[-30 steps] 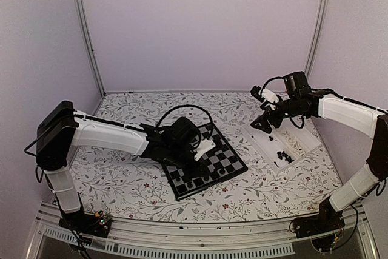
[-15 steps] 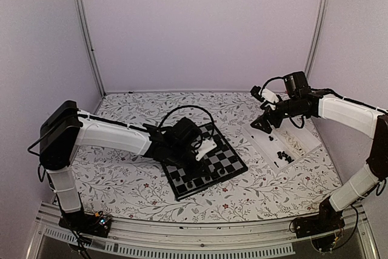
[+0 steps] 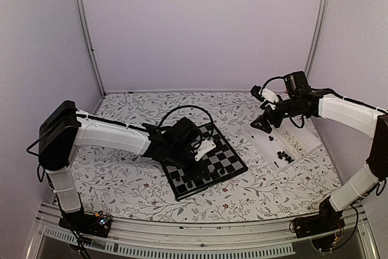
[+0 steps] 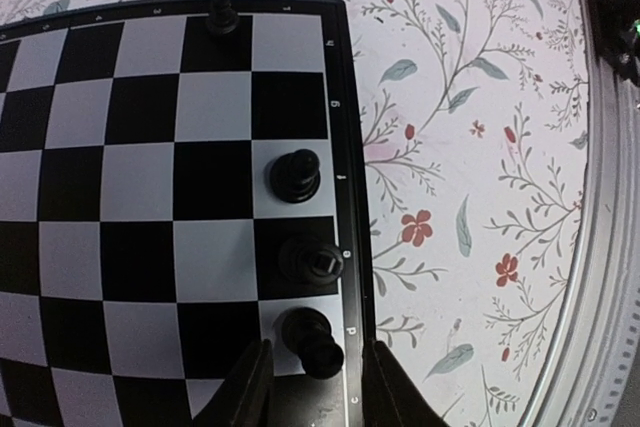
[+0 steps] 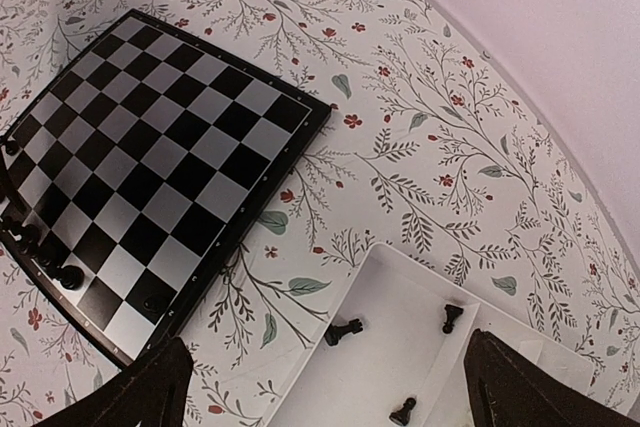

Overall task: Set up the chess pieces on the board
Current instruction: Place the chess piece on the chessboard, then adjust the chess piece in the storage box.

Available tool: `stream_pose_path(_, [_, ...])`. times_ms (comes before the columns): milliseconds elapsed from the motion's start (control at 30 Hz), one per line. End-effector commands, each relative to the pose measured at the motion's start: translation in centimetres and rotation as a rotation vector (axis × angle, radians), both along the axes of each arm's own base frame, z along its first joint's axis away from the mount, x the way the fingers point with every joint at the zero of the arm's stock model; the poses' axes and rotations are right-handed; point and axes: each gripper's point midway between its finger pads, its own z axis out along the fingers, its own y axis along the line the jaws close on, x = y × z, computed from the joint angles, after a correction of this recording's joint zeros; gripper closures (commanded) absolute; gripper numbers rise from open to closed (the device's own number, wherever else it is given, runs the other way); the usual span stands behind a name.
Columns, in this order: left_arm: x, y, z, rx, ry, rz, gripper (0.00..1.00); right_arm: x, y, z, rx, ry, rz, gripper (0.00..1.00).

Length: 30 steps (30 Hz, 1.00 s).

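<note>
The board (image 4: 140, 147) lies on the floral cloth. Several black chess pieces stand along its edge file, among them one (image 4: 295, 175) and another (image 4: 311, 259). My left gripper (image 4: 318, 387) is low over the board (image 3: 224, 161), open. A black piece (image 4: 312, 342) stands between its fingers with a gap on each side. My right gripper (image 5: 330, 397) hangs wide open and empty above the white tray (image 5: 400, 377). Loose black pieces lie in that tray, such as one (image 5: 342, 330) and another (image 5: 452, 317). In the top view the right gripper (image 3: 264, 124) is above the tray's far end.
The white tray (image 3: 303, 144) sits right of the board, with a small heap of dark pieces (image 3: 282, 154) in it. Metal frame posts rise at the back corners. A rail runs along the table's near edge (image 3: 194, 235).
My left gripper's jaws have opened away from the black piece on the edge square. The left arm has barely shifted. The right arm has not moved.
</note>
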Motion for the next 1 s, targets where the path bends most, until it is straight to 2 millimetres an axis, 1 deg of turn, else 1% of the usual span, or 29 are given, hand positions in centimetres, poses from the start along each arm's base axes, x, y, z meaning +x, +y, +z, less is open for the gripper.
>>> stream_pose_path(0, [-0.4,-0.6,4.7,-0.062,-0.062,-0.029,0.67,2.0,-1.9,2.7,0.039,-0.04,-0.094,0.01])
stream_pose_path(100, [0.5,-0.6,8.0,-0.098,-0.153,-0.03,0.66,3.8,-5.7,4.9,0.112,-0.041,-0.21,0.01])
stream_pose_path(133, [1.0,-0.7,9.3,-0.116,-0.19,-0.027,0.66,3.9,-6.8,5.1,0.129,-0.025,-0.228,0.01])
stream_pose_path(167, [1.5,-0.8,10.6,-0.131,-0.23,-0.017,0.65,3.8,-7.3,4.9,0.126,-0.005,-0.219,0.01])
stream_pose_path(200, [2.1,-1.0,11.8,-0.147,-0.266,-0.003,0.65,3.6,-7.8,4.6,0.107,0.015,-0.218,0.01])
stream_pose_path(233, [2.8,-1.2,13.0,-0.162,-0.301,0.017,0.65,3.3,-8.1,3.8,0.068,0.035,-0.203,0.04])
stream_pose_path(333, [4.7,-2.0,16.2,-0.22,-0.4,0.068,0.63,1.7,-8.7,1.3,-0.024,0.107,-0.164,0.2])
stream_pose_path(400, [5.8,-2.8,17.8,-0.261,-0.454,0.089,0.62,0.5,-9.4,-0.9,-0.096,0.154,-0.136,0.31])
stream_pose_path(467, [6.5,-3.6,18.4,-0.287,-0.483,0.094,0.62,-0.6,-9.9,-3.1,-0.152,0.204,-0.115,0.43])
stream_pose_path(533, [7.2,-4.2,18.3,-0.297,-0.495,0.093,0.62,-1.6,-10.3,-4.8,-0.189,0.246,-0.097,0.48])
stream_pose_path(633, [7.5,-4.6,16.8,-0.297,-0.451,0.081,0.62,-1.7,-10.7,-5.8,-0.223,0.258,-0.096,0.56])
stream_pose_path(733, [7.2,-4.2,15.8,-0.281,-0.429,0.077,0.63,-1.7,-10.8,-6.8,-0.254,0.293,-0.084,0.61])
stream_pose_path(833, [7.1,-3.4,15.5,-0.279,-0.444,0.09,0.62,-3.2,-10.6,-8.9,-0.328,0.362,-0.031,0.63])
stream_pose_path(900, [7.0,-3.2,15.4,-0.273,-0.448,0.088,0.62,-4.0,-11.5,-10.3,-0.421,0.379,-0.014,0.64])
stream_pose_path(967, [6.9,-3.1,15.1,-0.263,-0.445,0.084,0.62,-4.5,-12.4,-10.9,-0.486,0.377,0.021,0.64])
